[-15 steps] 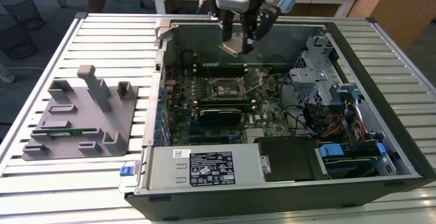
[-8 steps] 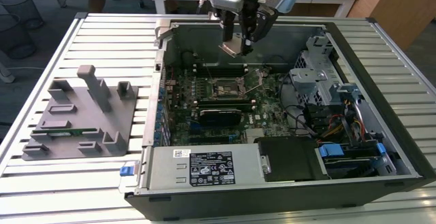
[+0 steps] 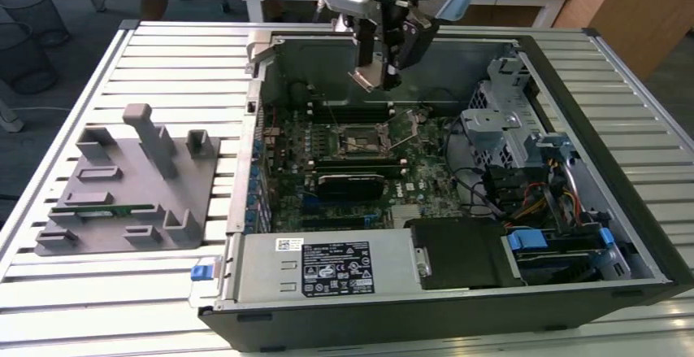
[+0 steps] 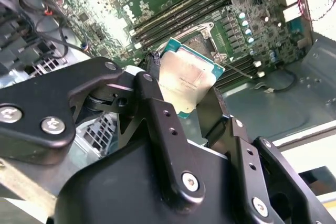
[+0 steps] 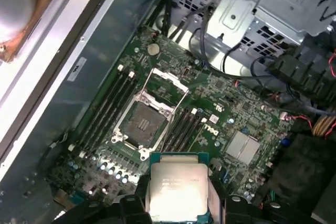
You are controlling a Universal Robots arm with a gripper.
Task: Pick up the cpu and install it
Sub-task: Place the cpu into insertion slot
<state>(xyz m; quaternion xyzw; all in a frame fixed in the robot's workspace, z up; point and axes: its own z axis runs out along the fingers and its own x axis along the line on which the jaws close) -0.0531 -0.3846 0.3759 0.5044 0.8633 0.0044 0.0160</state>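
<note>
Clamping the cpu, lid print illegible, jaws hang above the open socket.

- computer case on the table; parts stand beside it, on the exterior view's left;
- board inside the case; socket on the board;
- gripper above the board, cpu pinched between its fingers
</note>
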